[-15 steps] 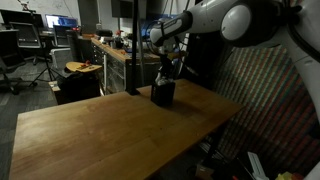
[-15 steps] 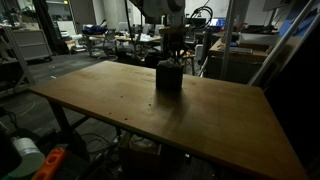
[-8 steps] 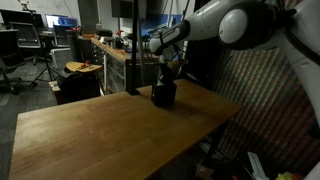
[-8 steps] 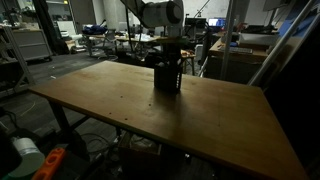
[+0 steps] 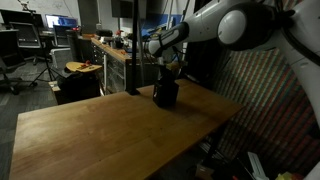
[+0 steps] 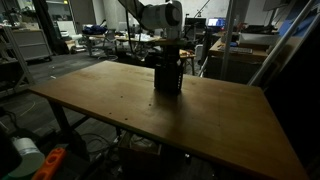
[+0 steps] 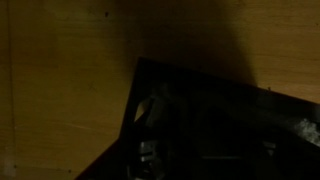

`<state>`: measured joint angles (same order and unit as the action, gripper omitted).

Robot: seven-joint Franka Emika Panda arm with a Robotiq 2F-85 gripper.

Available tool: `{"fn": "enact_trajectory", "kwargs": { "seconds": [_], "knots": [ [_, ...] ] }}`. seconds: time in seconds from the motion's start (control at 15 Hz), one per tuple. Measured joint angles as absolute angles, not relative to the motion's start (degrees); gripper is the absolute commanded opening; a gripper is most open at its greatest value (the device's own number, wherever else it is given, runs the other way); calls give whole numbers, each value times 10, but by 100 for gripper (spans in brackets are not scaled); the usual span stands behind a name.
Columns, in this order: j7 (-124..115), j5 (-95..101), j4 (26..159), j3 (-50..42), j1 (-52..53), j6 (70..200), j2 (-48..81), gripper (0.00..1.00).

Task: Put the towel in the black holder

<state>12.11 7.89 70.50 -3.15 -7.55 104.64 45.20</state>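
The black holder (image 5: 165, 95) (image 6: 168, 80) stands upright on the wooden table (image 5: 110, 135) (image 6: 120, 100), toward its far side in both exterior views. My gripper (image 5: 167, 76) (image 6: 169, 60) comes straight down onto the holder's top, its fingers dark against it. In the wrist view the holder (image 7: 210, 125) fills the lower right as a near-black shape, and my own fingers cannot be made out. A pale bit of the towel shows in the holder at the right edge of the wrist view. The picture is too dark to tell how the jaws stand.
The table's edges drop off near the holder on the far side (image 5: 225, 100). Behind it are a workbench with clutter (image 5: 105, 50), an office chair (image 5: 25, 45), desks with equipment (image 6: 110, 40) and a patterned panel (image 5: 260, 100).
The wrist has shifted slightly lower over the holder since a second ago. The holder has turned and shifted slightly.
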Motion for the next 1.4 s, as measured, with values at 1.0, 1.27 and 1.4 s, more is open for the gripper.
{"fn": "enact_trajectory", "kwargs": {
  "seconds": [1.0,1.27,1.4],
  "knots": [
    [137,64,711,-2,-68,1046,384,68],
    [138,64,710,-3,-71,1046,385,36],
    [138,64,709,-5,-76,1046,385,21]
  ]
}}
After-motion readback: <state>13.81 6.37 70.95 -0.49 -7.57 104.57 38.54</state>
